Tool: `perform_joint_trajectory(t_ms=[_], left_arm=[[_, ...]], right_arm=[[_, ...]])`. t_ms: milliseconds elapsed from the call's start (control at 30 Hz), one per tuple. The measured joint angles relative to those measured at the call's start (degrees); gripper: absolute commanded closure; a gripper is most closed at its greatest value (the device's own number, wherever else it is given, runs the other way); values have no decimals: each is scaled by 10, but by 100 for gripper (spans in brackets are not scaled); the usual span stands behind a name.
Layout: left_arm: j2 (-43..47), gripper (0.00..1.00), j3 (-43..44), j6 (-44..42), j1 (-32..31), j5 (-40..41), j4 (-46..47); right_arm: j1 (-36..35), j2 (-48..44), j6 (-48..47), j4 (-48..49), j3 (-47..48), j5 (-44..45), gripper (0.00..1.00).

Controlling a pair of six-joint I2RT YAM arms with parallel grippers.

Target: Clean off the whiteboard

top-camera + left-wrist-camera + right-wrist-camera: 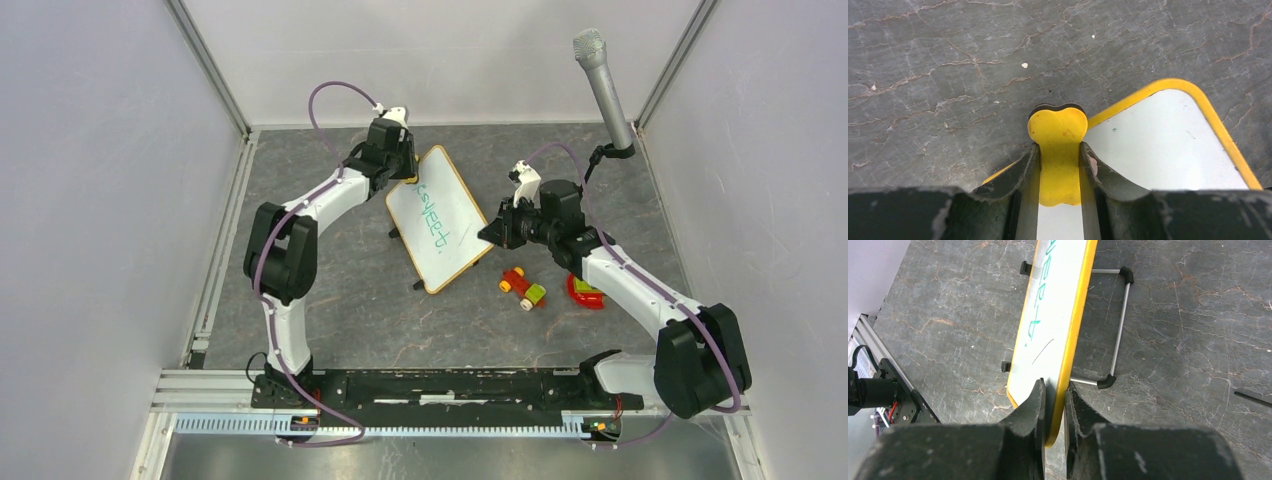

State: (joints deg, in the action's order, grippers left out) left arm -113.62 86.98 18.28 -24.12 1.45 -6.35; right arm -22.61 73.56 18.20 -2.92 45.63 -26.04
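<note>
Now the whiteboard sits on its wire feet near the middle of the gray table, with green writing on it. The left claw is squeezed tight on a yellow eraser at the board's far corner. The right claw pinches the board's yellow edge. 1 toy car sits nearby.

Robot lab test cell: plain grey panel walls box in a dark marbled counter, aluminium rail at near edge carries left arm and right arm, microphone clamped in far corner.
</note>
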Motion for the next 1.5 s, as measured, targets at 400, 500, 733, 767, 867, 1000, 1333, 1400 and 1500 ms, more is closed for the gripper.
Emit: perform_joint_trajectory(t_ms=[400,500,733,767,867,1000,1333,1400,1500], left_arm=[[25,97,-27,-33,-24,-8,24],[38,97,-48,-35,-27,-50,50],[43,98,-68,-29,-22,-102,97],[42,98,-69,-17,-15,-117,101],[26,98,-70,28,15,-181,121],[-12,98,-70,92,61,-250,167],[-20,95,-68,116,68,-245,166],[-16,94,-63,104,57,-218,153],[-8,94,-56,80,39,-179,137]], right_arm=[[0,-1,0,-2,0,0,100],[0,-1,0,-2,0,1,100],[0,-1,0,-3,0,2,100],[0,-1,0,-2,0,3,100],[0,-1,0,-1,0,3,100],[-1,1,2,0,0,4,100],[-2,2,7,0,1,3,100],[-2,2,9,-2,1,3,100],[-3,2,9,-4,2,4,100]])
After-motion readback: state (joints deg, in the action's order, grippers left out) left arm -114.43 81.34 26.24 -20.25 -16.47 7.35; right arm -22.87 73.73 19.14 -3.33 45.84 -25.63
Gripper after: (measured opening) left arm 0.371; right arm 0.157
